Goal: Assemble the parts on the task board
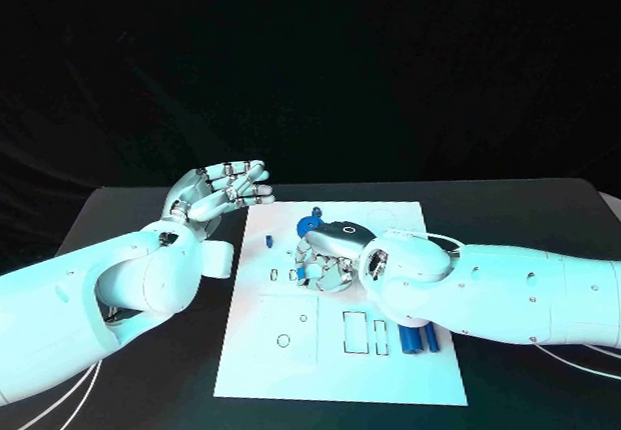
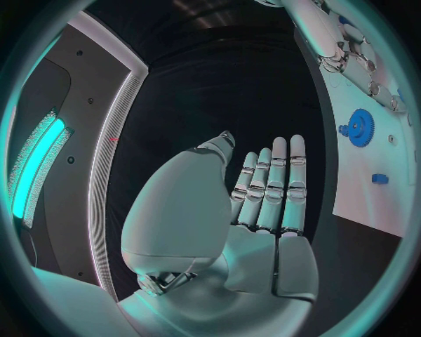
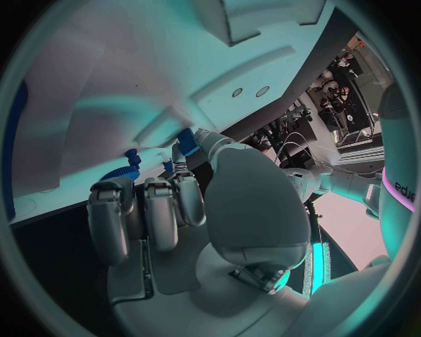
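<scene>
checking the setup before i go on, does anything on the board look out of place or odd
Nothing stands out. The task board lies flat on the table, two blue pegs rest side by side near its front edge, and the blue gear sits on the board. The left hand hovers open beside it.

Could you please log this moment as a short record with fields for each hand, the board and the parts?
left hand: raised beside the board's far left corner, fingers straight and apart, holding nothing
right hand: above the board, fingers curled; whether it grips a part cannot be told
board: white, flat on the black table
gear: blue, on the board by the right hand
bars: blue, lying side by side near the board's near right edge
</scene>
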